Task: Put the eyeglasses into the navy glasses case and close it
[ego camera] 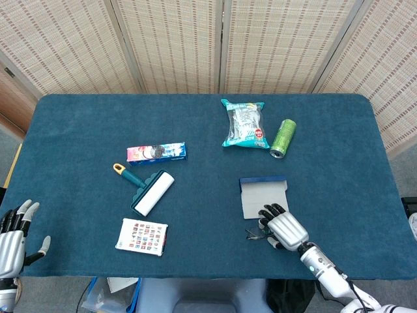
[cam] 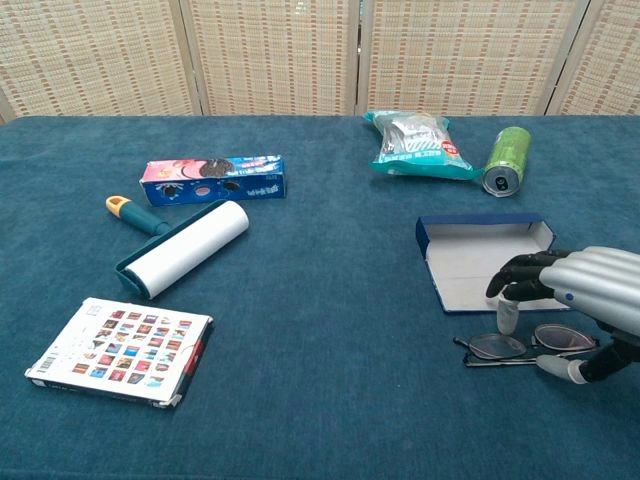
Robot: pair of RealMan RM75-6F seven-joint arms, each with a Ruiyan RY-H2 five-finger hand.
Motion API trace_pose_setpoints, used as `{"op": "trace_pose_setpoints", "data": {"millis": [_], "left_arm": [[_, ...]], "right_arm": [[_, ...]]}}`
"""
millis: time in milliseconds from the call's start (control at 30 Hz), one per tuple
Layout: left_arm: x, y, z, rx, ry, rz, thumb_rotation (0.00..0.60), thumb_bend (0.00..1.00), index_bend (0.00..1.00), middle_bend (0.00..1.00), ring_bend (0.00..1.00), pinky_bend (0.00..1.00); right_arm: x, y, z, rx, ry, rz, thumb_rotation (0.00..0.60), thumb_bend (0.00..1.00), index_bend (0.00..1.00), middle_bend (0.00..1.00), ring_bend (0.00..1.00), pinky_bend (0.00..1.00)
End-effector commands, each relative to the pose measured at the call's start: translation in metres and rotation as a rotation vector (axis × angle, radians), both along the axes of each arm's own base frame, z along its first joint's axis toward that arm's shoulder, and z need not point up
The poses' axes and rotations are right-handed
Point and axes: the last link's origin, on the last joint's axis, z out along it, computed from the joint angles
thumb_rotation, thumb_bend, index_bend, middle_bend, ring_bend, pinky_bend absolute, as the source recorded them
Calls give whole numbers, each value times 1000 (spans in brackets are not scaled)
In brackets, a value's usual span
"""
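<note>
The eyeglasses (cam: 492, 346) lie flat on the blue cloth just in front of the navy glasses case (cam: 488, 262). The case lies open with its pale lining up. My right hand (cam: 578, 296) arches over the right half of the glasses. Its fingers (cam: 508, 316) come down by the far rim and its thumb sits on the near side. The glasses still rest on the table. In the head view the right hand (ego camera: 285, 229) covers most of the eyeglasses (ego camera: 252, 233), just below the case (ego camera: 264, 197). My left hand (ego camera: 12, 235) hangs open off the table's near left corner.
A lint roller (cam: 180, 248), a cookie box (cam: 212, 179) and a printed card box (cam: 120, 349) lie on the left. A snack bag (cam: 416, 146) and a green can (cam: 506, 160) sit behind the case.
</note>
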Motion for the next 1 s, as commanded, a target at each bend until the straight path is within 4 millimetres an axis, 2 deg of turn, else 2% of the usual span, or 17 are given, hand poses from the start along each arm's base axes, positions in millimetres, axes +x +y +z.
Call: {"op": "trace_pose_setpoints", "data": {"millis": [33,533,800,1000], "left_arm": [[-1,0,0,1,0,2,600,354,95,53,67,4],[-5,-4,1,8,-2,13,600,354,95,53,67,3],[-5,-2,1,6,-3,7,600,354,95,53,67,3],[-4,0,-1,1,-4,2,600,354,96,53,67,2]], "right_arm": [[-1,-1,-2,4,2,-3,600,351,433,189,91,122],[-1,-4,-6,-8,-12,-10,600,443,513,195,90,122],[3,-8,13,-85,-50,5,600,449,533,209,90,122],[4,-26,31,-165,-63,-11,600,449,532,212,90,122]]}}
